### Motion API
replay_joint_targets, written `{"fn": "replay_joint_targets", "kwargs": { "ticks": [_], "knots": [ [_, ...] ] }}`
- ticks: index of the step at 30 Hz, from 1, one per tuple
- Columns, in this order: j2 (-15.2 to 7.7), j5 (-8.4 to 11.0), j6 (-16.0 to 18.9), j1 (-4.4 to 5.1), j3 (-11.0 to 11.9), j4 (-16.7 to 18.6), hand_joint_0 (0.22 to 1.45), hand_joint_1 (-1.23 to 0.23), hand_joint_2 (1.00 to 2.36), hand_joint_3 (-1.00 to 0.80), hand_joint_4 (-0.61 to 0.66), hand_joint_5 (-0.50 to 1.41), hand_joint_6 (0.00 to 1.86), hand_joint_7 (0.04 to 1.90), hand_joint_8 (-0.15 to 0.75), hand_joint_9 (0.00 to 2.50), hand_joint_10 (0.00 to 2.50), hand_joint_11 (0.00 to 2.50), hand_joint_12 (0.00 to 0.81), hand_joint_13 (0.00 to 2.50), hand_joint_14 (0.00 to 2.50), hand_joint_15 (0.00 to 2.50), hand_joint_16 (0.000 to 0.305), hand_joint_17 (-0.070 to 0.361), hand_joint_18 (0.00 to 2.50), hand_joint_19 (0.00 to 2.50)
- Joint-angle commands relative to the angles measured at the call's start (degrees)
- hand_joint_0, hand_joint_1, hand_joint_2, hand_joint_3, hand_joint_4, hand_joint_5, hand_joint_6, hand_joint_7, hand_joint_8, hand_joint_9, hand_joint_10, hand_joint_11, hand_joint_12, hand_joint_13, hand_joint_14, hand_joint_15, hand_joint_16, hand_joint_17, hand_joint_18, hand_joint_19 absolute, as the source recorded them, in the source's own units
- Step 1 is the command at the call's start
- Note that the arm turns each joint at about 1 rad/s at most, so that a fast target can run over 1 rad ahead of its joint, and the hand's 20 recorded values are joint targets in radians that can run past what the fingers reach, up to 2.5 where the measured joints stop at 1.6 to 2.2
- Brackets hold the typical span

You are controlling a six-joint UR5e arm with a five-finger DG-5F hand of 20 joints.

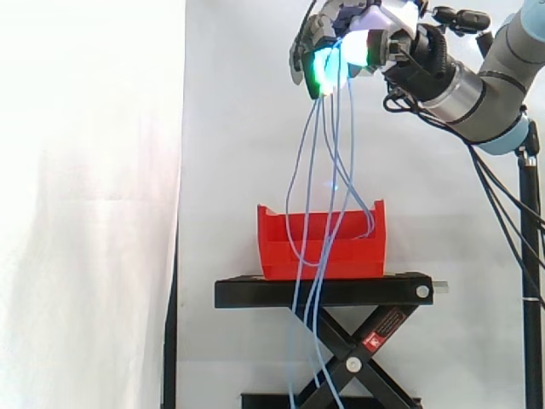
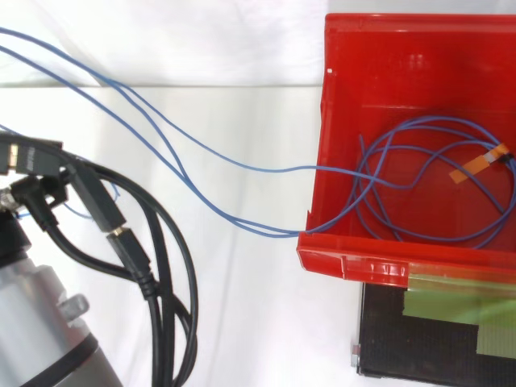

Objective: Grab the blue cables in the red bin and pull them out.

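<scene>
Plenty of plain white curtain (image 1: 85, 213) hangs in soft folds behind everything, and in front of it we've got the black stand (image 1: 255, 291), a matte metal scissor lift with a flat top plate. From the right edge of the side view the arm (image 1: 485, 85) comes in high, smooth grey tube with pale blue caps. On the stand sits the red bin (image 1: 362, 256), glossy hard plastic, boxy, with a lower lip on one side; from above we can see its shiny floor and thick rim (image 2: 347, 262). The hand (image 1: 358, 30) is way up above the bin, well clear of it, its fingers curled in tight together and pinching the blue cables (image 1: 328, 170) near their top. The fingertips (image 1: 324, 71) glow green and cyan right where the strands come out below them. Those cables are thin, smooth and floppy: they drop from the hand in long slack lines, some into the bin, some past the front of the stand. In the top view a few loose loops (image 2: 435, 185) lie on the bin floor, and two strands cross its wall and run off to the upper left. Smaller bits: a patch of green tape (image 2: 451, 306) on the stand top, and a little orange tape tab (image 2: 482, 164) wrapped on a cable inside the bin.
</scene>
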Motion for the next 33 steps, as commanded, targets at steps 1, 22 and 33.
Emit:
{"fn": "replay_joint_targets", "kwargs": {
  "ticks": [1, 22, 33],
  "knots": [
    [0.0, -0.03, -0.4, -0.05, 0.0, 0.0, 0.82, -0.76, 1.0, -1.0, 0.14, 0.77, 0.69, 0.68, 0.313, 0.73, 0.59, 1.5, 0.345, 0.89, 2.39, 0.94, 0.041, 0.091, 0.81, 1.16],
    [-0.1, -6.53, -15.1, -0.23, -0.1, 4.6, 0.82, -0.76, 1.0, -1.0, 0.15, 0.77, 0.69, 0.68, 0.312, 0.73, 0.57, 1.5, 0.344, 0.89, 2.39, 0.92, 0.04, 0.091, 0.81, 1.16],
    [-0.1, -4.25, -10.5, -0.23, -0.1, 0.0, 0.82, -0.76, 1.0, -1.0, 0.14, 0.77, 0.68, 0.69, 0.306, 0.73, 0.57, 1.51, 0.351, 0.89, 2.38, 0.94, 0.04, 0.09, 0.81, 1.17]
  ]
}}
